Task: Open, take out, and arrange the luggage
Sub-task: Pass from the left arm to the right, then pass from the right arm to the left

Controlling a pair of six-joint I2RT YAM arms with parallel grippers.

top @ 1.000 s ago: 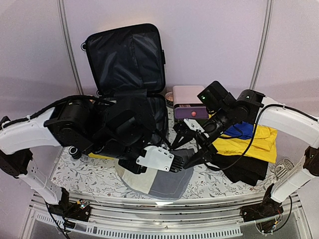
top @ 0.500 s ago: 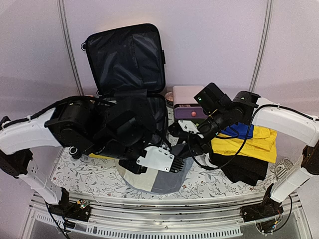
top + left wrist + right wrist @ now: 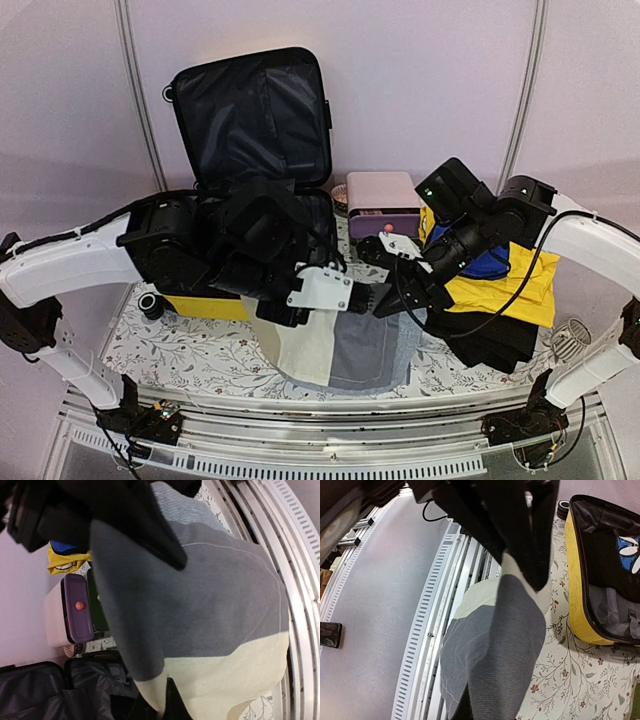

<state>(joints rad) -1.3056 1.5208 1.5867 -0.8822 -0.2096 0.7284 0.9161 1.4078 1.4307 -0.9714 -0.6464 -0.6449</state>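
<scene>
This looks like a robot lab or test booth, not a home. Two white robot arms are bolted to a slotted metal rail along the near edge of the table, with loose black cables running along them. Behind stand plain pale wall panels joined by metal strips. The household things are few: a floral cloth on the table, an open suitcase, a grey and cream garment and a pile of clothes.
</scene>
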